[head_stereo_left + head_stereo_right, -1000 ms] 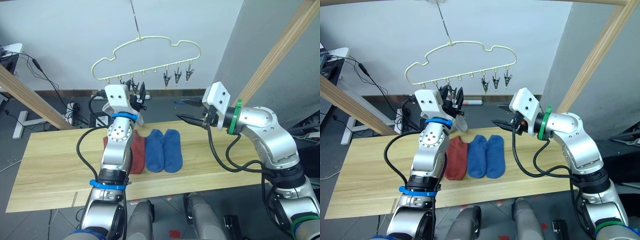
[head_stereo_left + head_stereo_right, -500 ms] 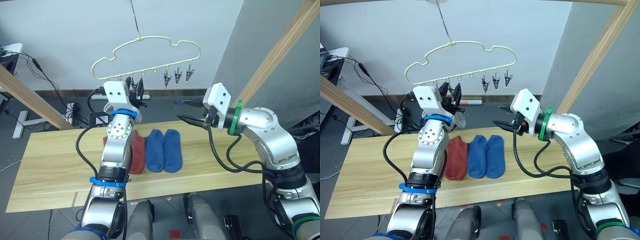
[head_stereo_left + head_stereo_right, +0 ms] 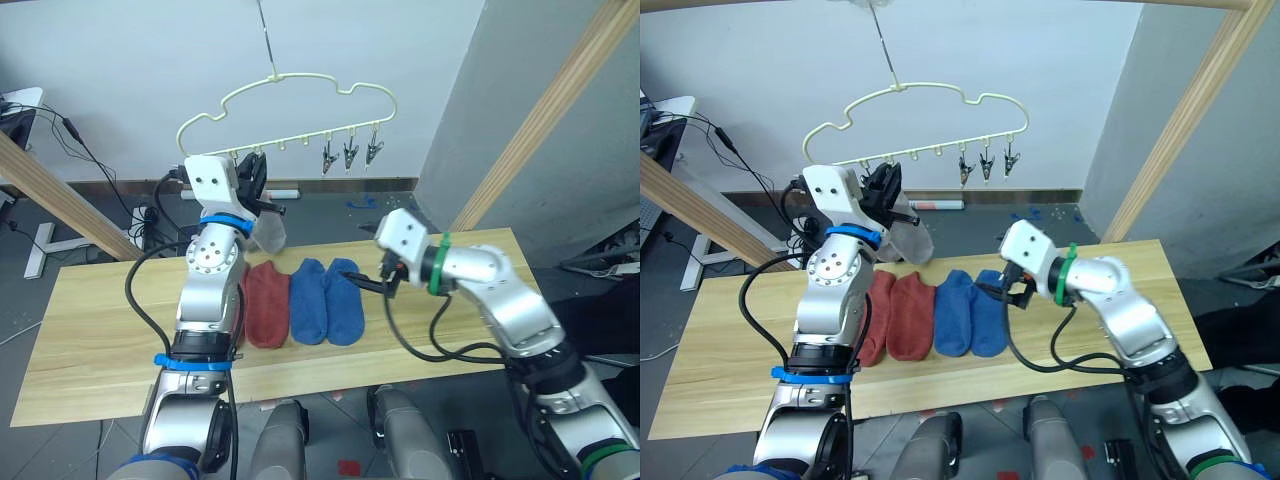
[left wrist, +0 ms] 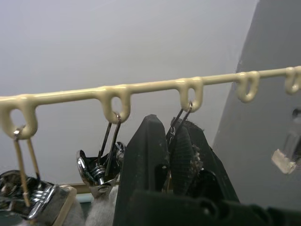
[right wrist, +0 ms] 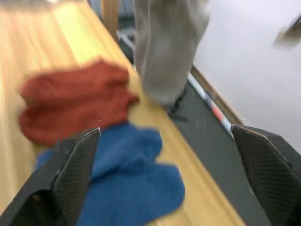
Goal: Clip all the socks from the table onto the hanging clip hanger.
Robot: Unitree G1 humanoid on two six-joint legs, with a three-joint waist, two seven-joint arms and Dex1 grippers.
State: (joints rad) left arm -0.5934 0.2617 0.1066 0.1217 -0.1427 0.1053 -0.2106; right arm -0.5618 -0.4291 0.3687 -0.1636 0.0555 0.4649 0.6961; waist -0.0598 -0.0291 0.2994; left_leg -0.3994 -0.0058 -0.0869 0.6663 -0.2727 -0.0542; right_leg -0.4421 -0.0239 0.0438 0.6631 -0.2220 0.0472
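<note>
Since a second ago, the right gripper (image 3: 378, 284) has been lowered slightly toward the blue socks (image 3: 327, 300) on the table (image 3: 90, 330). The left gripper (image 3: 252, 178) has stayed at the hanger's left clips.

Head views: left arm is held upright, forearm vertical; a grey sock (image 3: 908, 234) is seen hanging below it, long axis vertical, toe down. Two rust-red socks (image 3: 896, 312) and the two blue ones are laid side by side, long axes running toward the far edge.

Left wrist view: black fingers (image 4: 150, 155) are pressed together against a clip (image 4: 178, 123).

Right wrist view: fingers (image 5: 77, 162) are spread wide over the blue socks.
</note>
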